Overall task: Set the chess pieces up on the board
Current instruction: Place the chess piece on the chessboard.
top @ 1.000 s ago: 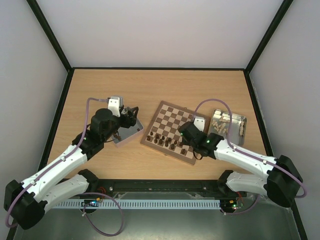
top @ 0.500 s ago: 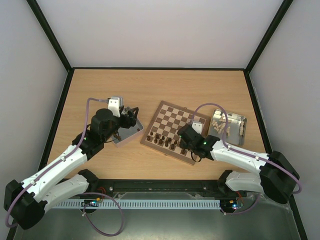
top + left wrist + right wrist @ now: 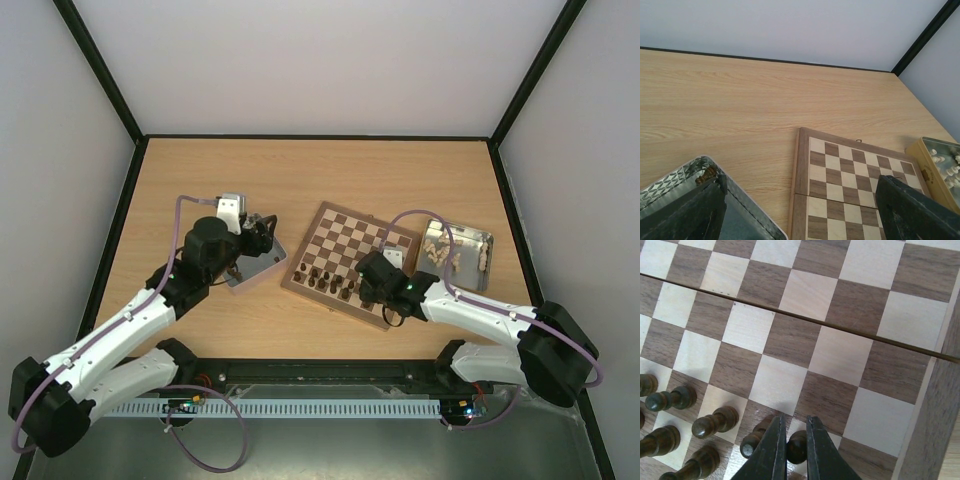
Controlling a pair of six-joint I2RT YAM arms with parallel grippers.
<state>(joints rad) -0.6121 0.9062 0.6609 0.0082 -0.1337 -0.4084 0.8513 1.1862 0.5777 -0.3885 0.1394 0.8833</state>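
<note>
The board (image 3: 355,238) lies at the table's middle, with several dark chess pieces (image 3: 330,280) standing in its two near rows. My right gripper (image 3: 370,290) is low over the board's near right corner. In the right wrist view it (image 3: 795,432) is shut on a dark chess piece (image 3: 797,449) that stands upright on a square next to another dark piece (image 3: 751,442). My left gripper (image 3: 262,236) is open and empty over a grey tray (image 3: 258,268). In the left wrist view one dark piece (image 3: 706,174) lies in that tray (image 3: 670,184), and the board (image 3: 855,170) lies to the right.
A yellow-sided tray (image 3: 487,262) holding several light pieces stands right of the board; it also shows in the left wrist view (image 3: 920,162). More dark pieces (image 3: 715,422) stand left of my right fingers. The table has a black raised rim.
My right gripper has moved a little left and toward the board's near edge, down among the near rows. The left arm has not moved.
</note>
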